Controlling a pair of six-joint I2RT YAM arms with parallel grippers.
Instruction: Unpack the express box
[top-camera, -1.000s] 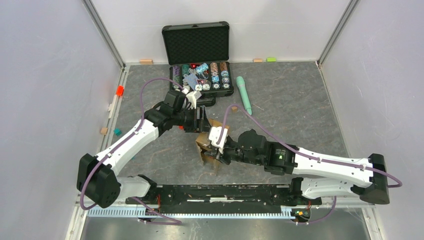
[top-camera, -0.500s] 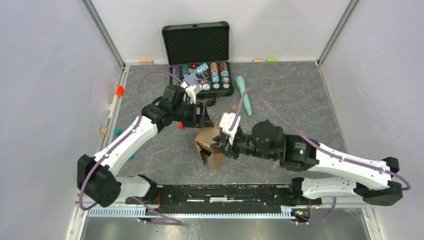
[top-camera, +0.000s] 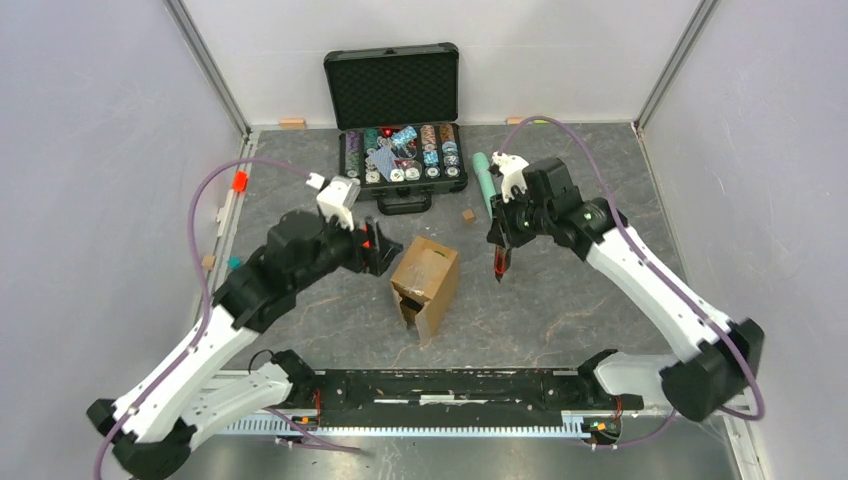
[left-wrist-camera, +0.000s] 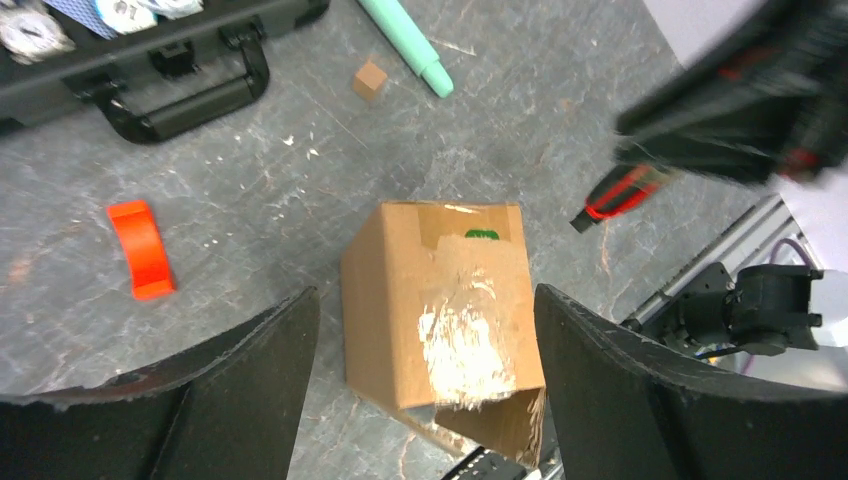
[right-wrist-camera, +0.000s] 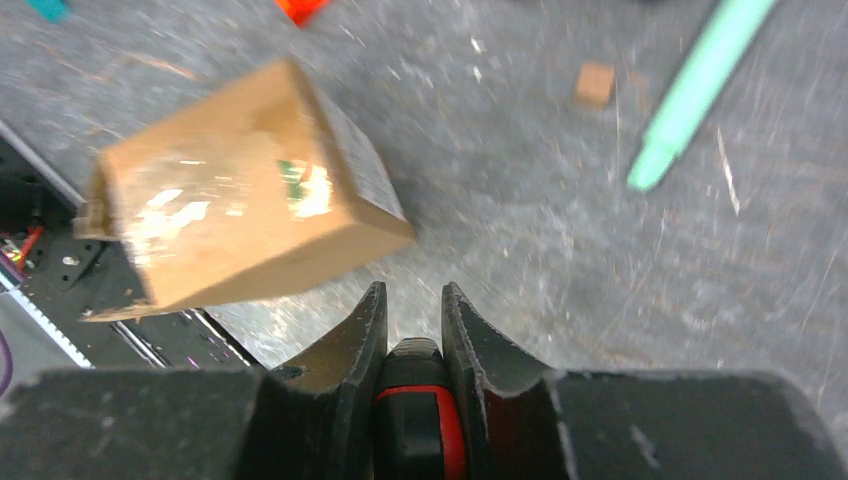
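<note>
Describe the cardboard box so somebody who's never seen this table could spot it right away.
Find the open black case of poker chips at the back wall, then come straight forward to the middle of the grey table. The cardboard box lies there: much bigger than the tiny brown cube nearby, with glossy tape on top and one flap open.
</note>
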